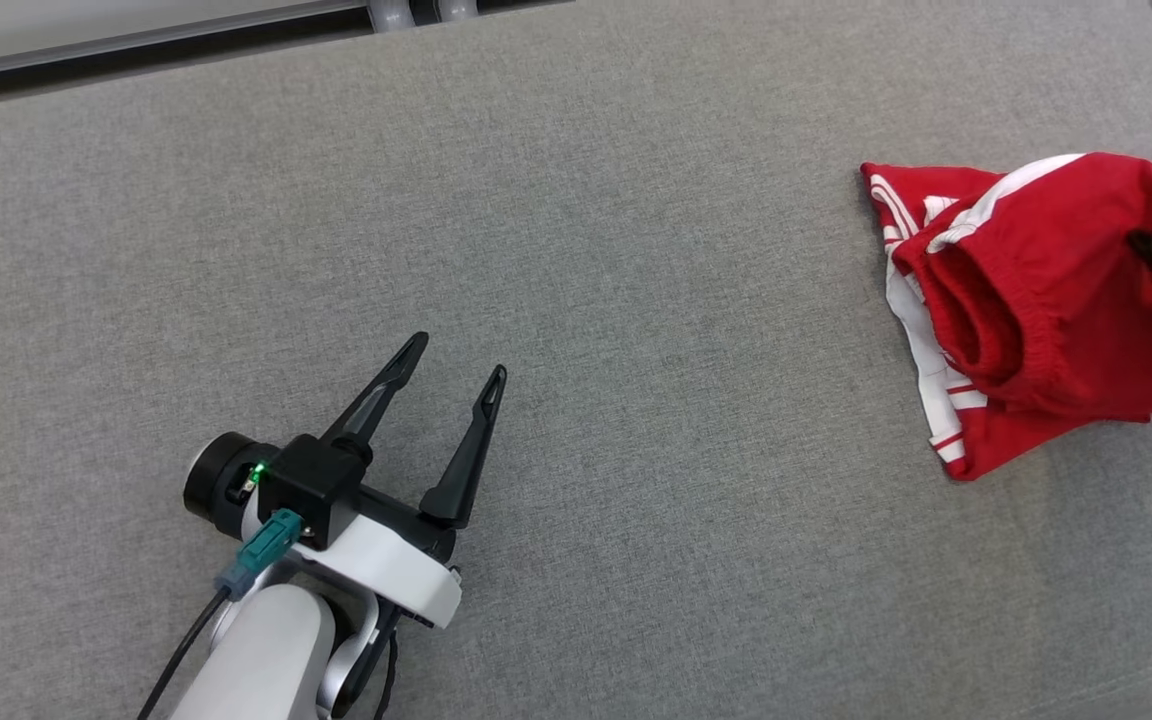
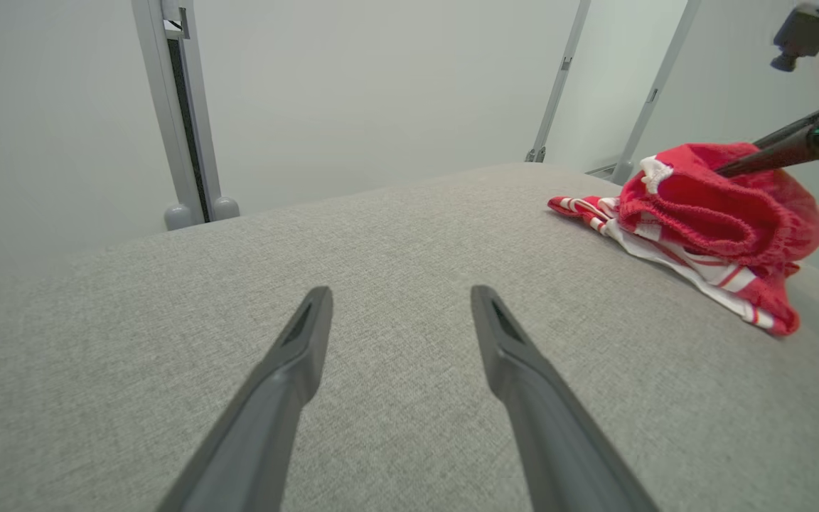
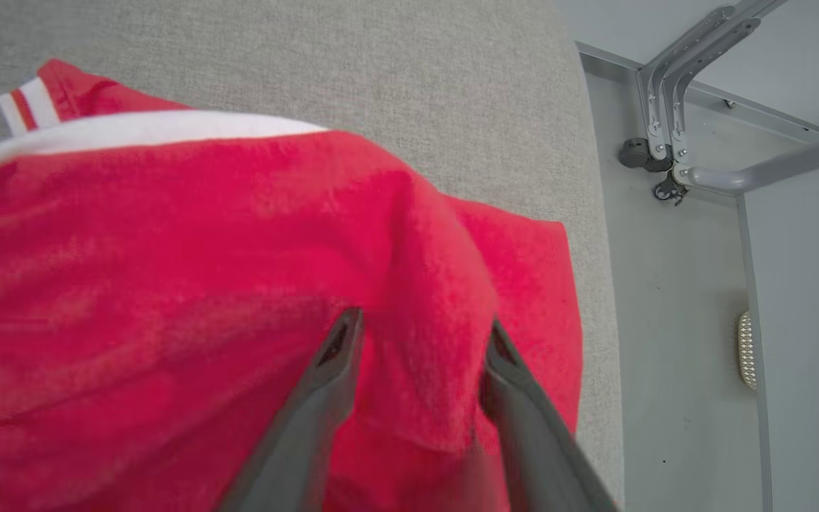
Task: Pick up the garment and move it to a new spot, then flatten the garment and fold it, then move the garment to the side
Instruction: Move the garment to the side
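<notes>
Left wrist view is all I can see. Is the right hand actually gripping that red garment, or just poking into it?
Observer: The right wrist view shows the right hand with its fingers apart and a raised ridge of the red garment between them. I cannot tell whether they pinch it.
Operator: How close is the cloth to the drop-off on that side?
Observer: In the right wrist view, the garment's corner lies on the grey surface close to its edge. A narrow strip of bare surface is left before the floor.
</notes>
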Tool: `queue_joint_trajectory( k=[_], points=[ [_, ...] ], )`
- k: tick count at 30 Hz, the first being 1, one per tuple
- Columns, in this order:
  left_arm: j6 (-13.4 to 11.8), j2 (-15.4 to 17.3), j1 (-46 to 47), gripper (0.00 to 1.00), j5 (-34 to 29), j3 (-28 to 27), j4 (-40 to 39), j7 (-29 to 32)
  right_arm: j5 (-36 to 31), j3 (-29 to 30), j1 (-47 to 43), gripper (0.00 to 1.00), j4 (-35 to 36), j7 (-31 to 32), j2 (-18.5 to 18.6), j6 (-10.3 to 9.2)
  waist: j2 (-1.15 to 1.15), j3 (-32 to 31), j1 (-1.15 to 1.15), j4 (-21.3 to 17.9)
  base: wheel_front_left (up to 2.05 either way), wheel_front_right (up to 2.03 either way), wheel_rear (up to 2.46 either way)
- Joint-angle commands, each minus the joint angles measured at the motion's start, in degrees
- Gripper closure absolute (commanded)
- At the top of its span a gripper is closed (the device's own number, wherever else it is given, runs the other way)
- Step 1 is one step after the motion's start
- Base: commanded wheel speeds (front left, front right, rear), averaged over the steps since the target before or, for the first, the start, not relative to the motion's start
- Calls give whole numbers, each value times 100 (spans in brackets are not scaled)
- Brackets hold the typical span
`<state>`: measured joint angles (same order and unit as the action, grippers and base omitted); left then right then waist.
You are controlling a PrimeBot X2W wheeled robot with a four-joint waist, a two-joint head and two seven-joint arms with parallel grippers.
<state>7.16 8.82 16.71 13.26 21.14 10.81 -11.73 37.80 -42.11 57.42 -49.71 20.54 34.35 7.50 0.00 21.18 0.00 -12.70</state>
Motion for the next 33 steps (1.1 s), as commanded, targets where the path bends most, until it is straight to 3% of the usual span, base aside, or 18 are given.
queue_joint_trajectory(
  k=[1, 6, 12, 20, 27, 33],
  points=[
    [-29, 5, 59, 0, 34, -3, 16, -45, -121, 40, 64, 0, -209, -57, 7, 0, 0, -71, 0, 25, 0, 0, 0],
    [-102, 31, -123, 0, 121, -94, 83, -146, -550, 316, 116, 0, -910, -568, -172, 1, 0, -486, 0, 98, 0, 0, 0],
    [-280, 161, -447, 0, 273, -403, 1, -249, -620, 784, -137, 0, -843, -1544, -333, 1, 0, -1118, 0, 246, 0, 0, 0],
    [-597, 428, -1076, 0, 498, -928, -379, -295, -529, 1551, -1092, 0, 61, -2905, -490, 1, 0, -1865, 0, 623, 0, 0, 0],
    [-741, 358, -1551, 0, 987, -1363, -632, -291, -701, 2260, -2332, 0, 1052, -3446, -751, 1, 0, -2184, 0, 921, 0, 0, 0],
    [-837, 218, -1849, 0, 1279, -1495, -568, -269, -960, 3046, -3746, 0, 2151, -3561, -1303, 1, 0, -2261, 0, 1163, 0, 0, 0]
  ],
)
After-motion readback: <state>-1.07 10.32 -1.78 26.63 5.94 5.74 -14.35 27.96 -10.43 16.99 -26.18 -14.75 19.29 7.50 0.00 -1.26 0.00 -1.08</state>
